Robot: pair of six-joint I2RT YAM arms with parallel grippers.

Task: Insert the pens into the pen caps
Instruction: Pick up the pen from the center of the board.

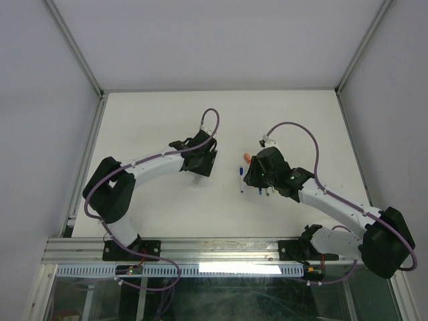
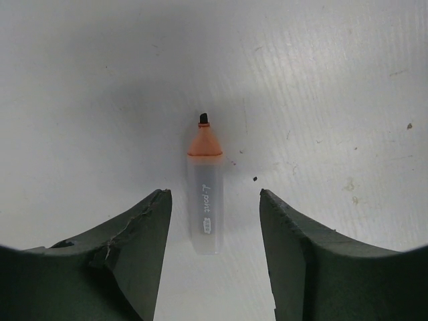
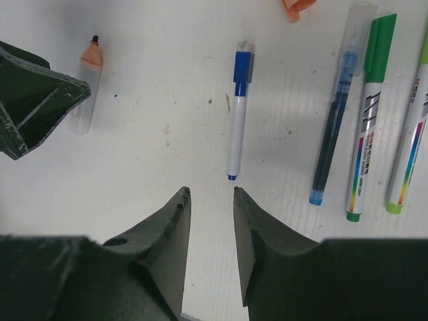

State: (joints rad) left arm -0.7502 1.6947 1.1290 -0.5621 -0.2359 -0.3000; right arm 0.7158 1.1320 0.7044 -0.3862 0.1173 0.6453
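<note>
Left gripper [image 2: 214,195] spread astride orange-tipped pen [image 2: 204,200], gaps both sides

pens [image 3: 365,127] side by side, on table [image 3: 160,60]

White matte worktop [image 1: 301,120], lightly scuffed and speckled. Lying flat on it:
- one short orange-nosed marker with frosted clear barrel [image 2: 204,200], black nib bare, apart from the rest;
- one slim white pen with blue top section and blue end [image 3: 237,127];
- one orange plastic cap [image 3: 294,7], near that pen's top;
- one translucent blue-ink pen [image 3: 332,120];
- one white pen with green cap [image 3: 368,114];
- one white pen with light-green end [image 3: 409,134], cut by the frame edge.

The last three lie side by side, roughly parallel.
</note>
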